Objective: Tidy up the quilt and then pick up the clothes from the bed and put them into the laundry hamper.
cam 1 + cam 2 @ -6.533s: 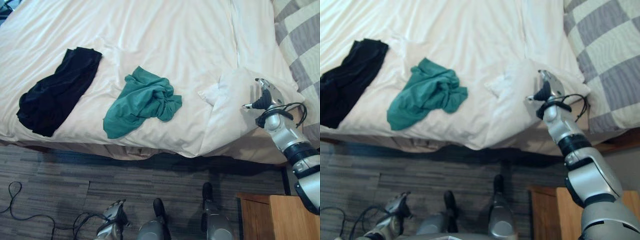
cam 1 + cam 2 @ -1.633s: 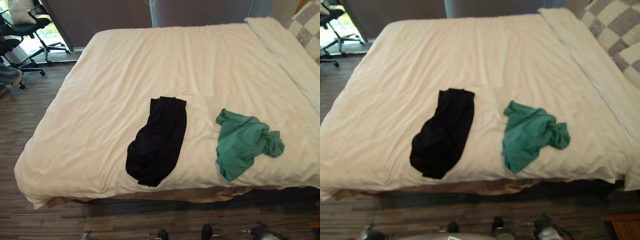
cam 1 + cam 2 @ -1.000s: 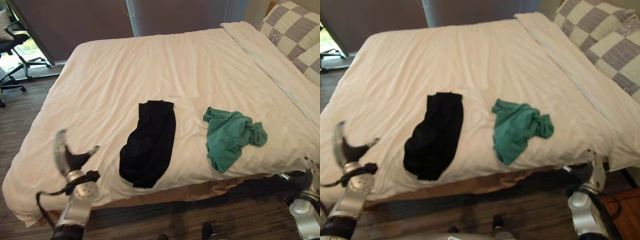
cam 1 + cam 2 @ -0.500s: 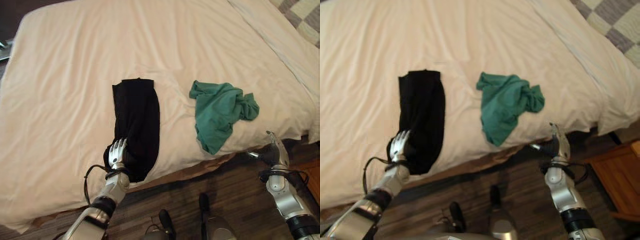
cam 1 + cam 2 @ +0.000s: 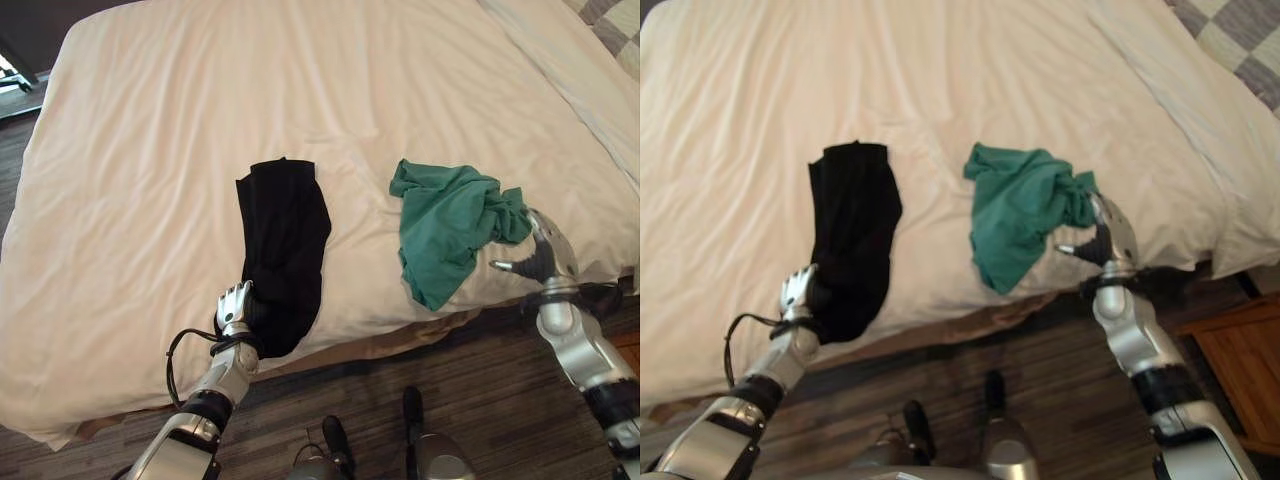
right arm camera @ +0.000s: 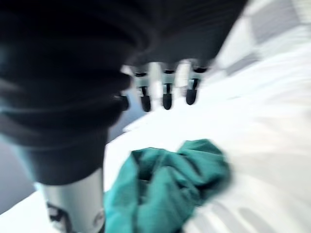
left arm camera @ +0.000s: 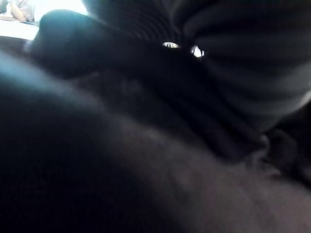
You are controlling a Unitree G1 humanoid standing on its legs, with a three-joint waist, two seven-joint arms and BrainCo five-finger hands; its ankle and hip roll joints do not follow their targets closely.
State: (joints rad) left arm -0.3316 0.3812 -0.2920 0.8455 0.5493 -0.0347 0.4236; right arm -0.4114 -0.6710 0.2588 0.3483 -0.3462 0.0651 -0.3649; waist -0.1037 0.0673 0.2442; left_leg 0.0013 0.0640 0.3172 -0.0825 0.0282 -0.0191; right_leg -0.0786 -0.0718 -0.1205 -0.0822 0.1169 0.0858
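While the left hand (image 5: 234, 303) is half closed on the black garment (image 5: 283, 250) at the bed's (image 5: 150, 150) near edge and the right hand (image 5: 1106, 238) is held released beside the green shirt (image 5: 1022, 208), either could be dragged off.

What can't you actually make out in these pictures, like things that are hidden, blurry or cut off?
- Left hand: its fingertips lie on the black garment; the left wrist view is too dark to show whether they grip it.
- Right hand: open beside the green garment; the head views cannot settle whether it touches.
- Checkered pillow: cut off by the frame edge.
- Quilt: its far and left edges run out of frame.
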